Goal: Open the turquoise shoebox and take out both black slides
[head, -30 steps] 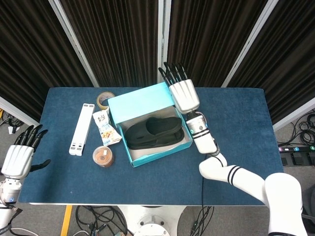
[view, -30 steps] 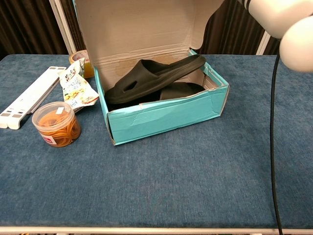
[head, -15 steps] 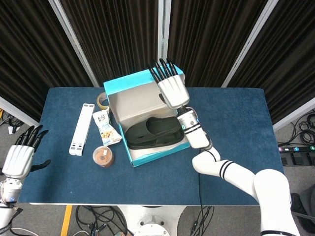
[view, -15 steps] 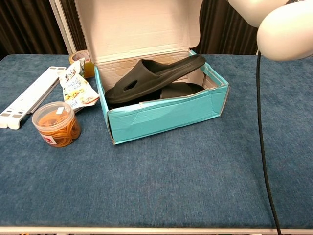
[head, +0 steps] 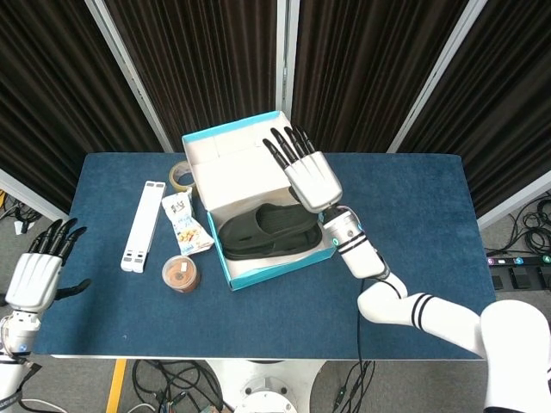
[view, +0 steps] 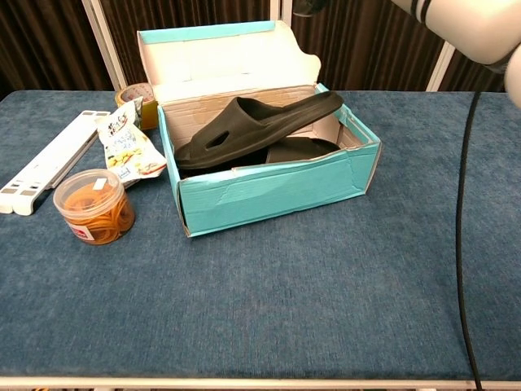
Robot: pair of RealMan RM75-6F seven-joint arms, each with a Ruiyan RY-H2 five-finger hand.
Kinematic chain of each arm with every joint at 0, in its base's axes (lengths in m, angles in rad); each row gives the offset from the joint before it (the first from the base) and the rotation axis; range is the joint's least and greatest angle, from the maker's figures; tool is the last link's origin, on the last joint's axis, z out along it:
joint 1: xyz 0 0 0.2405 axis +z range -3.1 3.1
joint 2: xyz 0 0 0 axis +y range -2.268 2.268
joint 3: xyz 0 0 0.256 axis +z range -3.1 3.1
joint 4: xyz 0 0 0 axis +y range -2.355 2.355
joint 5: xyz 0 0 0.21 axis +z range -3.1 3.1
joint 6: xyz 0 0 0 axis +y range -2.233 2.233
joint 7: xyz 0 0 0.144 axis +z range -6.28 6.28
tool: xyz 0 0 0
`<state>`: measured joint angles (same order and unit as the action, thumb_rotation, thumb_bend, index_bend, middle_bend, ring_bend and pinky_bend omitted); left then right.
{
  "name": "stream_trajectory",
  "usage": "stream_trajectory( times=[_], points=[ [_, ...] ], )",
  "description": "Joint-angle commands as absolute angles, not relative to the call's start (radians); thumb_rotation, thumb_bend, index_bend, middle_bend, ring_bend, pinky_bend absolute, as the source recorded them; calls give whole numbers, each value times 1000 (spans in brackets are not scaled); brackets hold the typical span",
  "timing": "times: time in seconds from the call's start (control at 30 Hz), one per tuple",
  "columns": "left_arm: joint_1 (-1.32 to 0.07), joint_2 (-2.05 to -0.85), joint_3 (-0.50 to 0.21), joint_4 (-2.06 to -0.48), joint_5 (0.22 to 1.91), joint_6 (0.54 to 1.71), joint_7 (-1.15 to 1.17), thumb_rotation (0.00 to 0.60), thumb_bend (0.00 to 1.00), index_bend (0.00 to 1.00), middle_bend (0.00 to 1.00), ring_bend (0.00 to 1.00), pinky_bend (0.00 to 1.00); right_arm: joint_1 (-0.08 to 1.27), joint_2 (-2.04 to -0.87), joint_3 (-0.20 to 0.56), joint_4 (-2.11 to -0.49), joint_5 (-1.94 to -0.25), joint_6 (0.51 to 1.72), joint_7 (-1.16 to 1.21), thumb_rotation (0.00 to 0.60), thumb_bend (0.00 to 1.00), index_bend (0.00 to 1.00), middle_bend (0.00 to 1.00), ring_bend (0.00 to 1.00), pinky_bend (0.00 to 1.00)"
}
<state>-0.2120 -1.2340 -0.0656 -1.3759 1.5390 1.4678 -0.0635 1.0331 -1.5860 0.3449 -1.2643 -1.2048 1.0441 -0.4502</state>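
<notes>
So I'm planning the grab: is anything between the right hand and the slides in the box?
Nothing visible: the lid is folded back, the right hand is above the shoebox, and the top slide lies uncovered.

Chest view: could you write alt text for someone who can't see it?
A turquoise shoebox sits open on a blue table, lid tipped back, with black slides inside. To its left lie a snack packet, a tub of rubber bands and a white bar.

Both hands flat — right hand point(head: 310, 175) raised, left hand point(head: 34, 275) lower.
</notes>
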Motion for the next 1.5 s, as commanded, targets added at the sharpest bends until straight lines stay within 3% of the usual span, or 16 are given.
stream_trajectory(
  times=[0.03, 0.23, 0.67, 1.17, 1.5],
  points=[
    [-212, -1232, -66, -1379, 1537, 1467, -63, 600, 100, 125, 53, 0, 176, 1002, -1508, 314, -1393, -1145, 1000, -544, 600, 85, 0, 0, 0, 0],
    [-210, -1225, -65, -1386, 1532, 1464, -71, 600, 100, 125, 53, 0, 176, 1001, -1423, 279, -1555, -986, 942, -716, 600, 87, 0, 14, 0, 0],
    [-211, -1218, -66, -1395, 1536, 1465, -76, 600, 100, 125, 53, 0, 176, 1049, -1319, 166, -1755, -717, 966, -984, 600, 92, 0, 20, 0, 0],
    [-205, -1225, -69, -1383, 1537, 1483, -76, 600, 100, 125, 53, 0, 176, 1046, -1484, 88, -1499, -805, 935, -889, 600, 99, 0, 17, 0, 0],
    [-202, -1231, -66, -1367, 1532, 1480, -76, 600, 100, 125, 53, 0, 176, 1051, -1592, 108, -1324, -931, 906, -752, 600, 116, 0, 86, 0, 69]
  ],
)
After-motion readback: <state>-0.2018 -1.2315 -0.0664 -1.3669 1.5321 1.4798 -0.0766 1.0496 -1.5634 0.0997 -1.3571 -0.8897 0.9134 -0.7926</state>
